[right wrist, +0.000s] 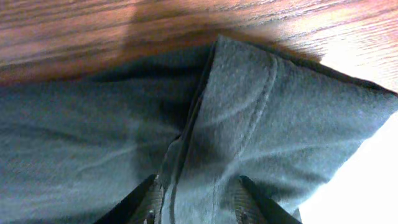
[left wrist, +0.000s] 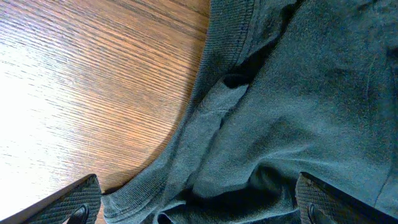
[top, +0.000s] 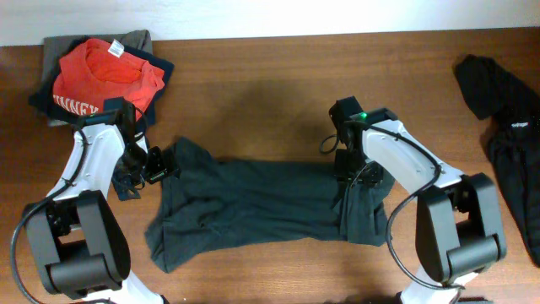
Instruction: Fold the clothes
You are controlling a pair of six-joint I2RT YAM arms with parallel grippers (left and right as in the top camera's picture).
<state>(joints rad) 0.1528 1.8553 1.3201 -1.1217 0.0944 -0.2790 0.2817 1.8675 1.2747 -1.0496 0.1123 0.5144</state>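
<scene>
Brown wood-grain tabletop bearing a spread dark green shirt; left fingers held wide apart over it, right fingers part open over its folded edge.

Black garment: cut by right edge.
Grey garment: mostly under orange T-shirt.
Left jaws: only tips in frame.
Right jaws: cropped below, part open over dark green shirt.
</scene>
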